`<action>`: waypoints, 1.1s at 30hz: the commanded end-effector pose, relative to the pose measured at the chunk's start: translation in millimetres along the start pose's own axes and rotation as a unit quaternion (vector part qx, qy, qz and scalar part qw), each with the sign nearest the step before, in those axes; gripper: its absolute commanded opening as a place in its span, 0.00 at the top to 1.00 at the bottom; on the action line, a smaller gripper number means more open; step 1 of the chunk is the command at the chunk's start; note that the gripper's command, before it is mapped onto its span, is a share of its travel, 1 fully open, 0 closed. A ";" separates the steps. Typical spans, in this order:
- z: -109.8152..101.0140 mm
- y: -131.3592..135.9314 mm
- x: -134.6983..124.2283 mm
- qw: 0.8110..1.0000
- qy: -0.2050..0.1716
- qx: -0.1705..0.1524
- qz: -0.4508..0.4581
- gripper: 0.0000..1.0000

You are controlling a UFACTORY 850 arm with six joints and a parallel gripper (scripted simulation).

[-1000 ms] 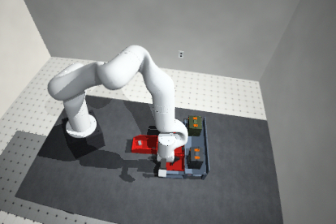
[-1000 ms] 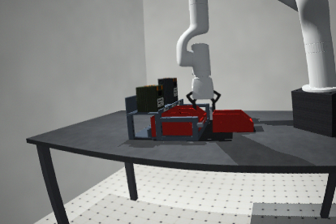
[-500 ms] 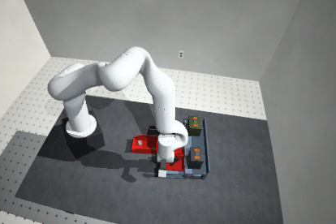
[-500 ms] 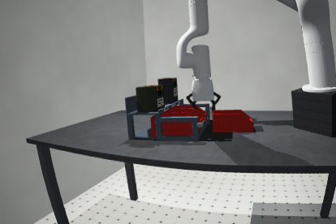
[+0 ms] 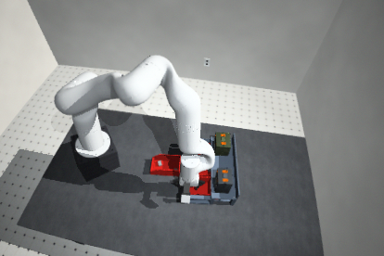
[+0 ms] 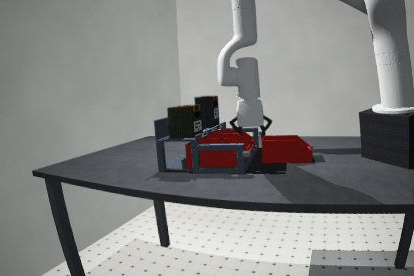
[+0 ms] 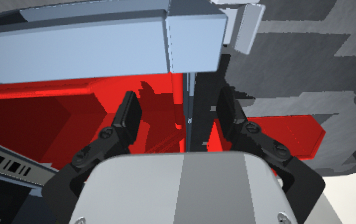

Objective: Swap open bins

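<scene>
My gripper is open and empty, pointing down at the shelf's front. In the wrist view one finger is over the inside of a red open bin on the shelf; the other is beyond the bin's front edge and the shelf's front strip. No parts show inside that bin. Another red bin is on the table in front of the shelf, with a small pale part in it. The arm hides some of the shelf's red bins in the top view.
A dark green box and a dark grey box stand on the shelf's upper board. A pale block is at the shelf's front corner. The shelf's light-blue side beam runs close beside the fingers.
</scene>
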State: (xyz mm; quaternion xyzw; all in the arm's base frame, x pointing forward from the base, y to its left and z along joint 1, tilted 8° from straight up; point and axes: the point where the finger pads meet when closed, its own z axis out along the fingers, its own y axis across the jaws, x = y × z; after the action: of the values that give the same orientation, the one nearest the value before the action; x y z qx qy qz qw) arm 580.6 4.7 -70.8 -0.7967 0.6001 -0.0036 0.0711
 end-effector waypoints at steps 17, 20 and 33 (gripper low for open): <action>1.4 -0.9 0.3 1.000 0.000 0.001 0.000 0.05; 1.4 -0.9 0.3 1.000 0.000 0.001 0.000 0.05; 1.4 -0.9 0.3 1.000 0.000 0.001 0.000 1.00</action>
State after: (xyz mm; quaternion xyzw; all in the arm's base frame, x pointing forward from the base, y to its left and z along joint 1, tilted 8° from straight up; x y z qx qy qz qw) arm 580.8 4.9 -72.9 -0.7967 0.6001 -0.0037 0.0714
